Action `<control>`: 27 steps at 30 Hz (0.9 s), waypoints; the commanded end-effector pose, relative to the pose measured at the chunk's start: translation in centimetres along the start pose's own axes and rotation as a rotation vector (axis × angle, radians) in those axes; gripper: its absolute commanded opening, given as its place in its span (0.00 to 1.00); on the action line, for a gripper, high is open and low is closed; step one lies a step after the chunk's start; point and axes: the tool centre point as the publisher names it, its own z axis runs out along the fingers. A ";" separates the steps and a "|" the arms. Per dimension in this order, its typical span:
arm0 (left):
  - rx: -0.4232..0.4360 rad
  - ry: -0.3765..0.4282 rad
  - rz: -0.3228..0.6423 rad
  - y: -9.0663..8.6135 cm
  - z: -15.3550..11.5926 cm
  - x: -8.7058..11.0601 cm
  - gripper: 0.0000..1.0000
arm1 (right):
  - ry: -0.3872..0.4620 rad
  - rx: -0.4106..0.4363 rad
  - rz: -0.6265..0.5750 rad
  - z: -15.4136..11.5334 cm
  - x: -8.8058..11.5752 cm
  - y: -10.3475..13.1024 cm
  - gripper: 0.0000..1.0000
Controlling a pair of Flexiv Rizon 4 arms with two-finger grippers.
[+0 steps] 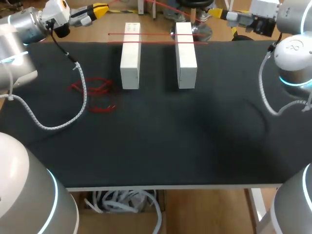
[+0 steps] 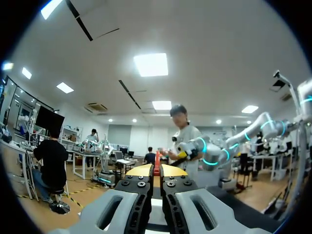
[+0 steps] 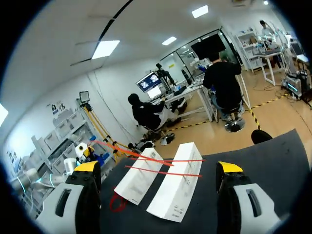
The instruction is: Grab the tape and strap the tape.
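While the left gripper (image 2: 157, 170) is hanging past the table's (image 1: 195, 136) far left corner, its fingers are pinching together on a strand of the red tape (image 1: 156, 34). That tape is lying in 2 lines across 2 white blocks (image 1: 130, 56) at the far edge, and a loose red tangle (image 1: 92, 87) is lying near the left edge. The right gripper (image 3: 158, 168) is hovering by the far right corner, spread wide and holding nothing.

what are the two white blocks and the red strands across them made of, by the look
Two white rectangular blocks: probably cardboard or foam, matte, sharp-edged, no shine. Thin red strands: likely plastic tape or ribbon, flat and stretched straight.
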 end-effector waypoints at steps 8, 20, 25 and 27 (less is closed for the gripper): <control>0.002 0.000 0.001 0.0 0.0 0.0 0.00 | 0.091 0.043 -0.094 0.2 -0.5 -0.6 1.00; 0.002 0.000 0.001 0.0 0.0 0.0 0.00 | 0.023 -0.022 -0.073 0.6 -0.6 -3.6 1.00; 0.002 0.000 0.001 0.0 0.0 0.0 0.00 | -0.177 -0.318 -0.138 -0.1 -1.0 -4.8 1.00; 0.002 0.000 0.001 0.0 0.0 0.0 0.00 | -0.227 -0.426 -0.122 -0.3 -1.1 -4.9 1.00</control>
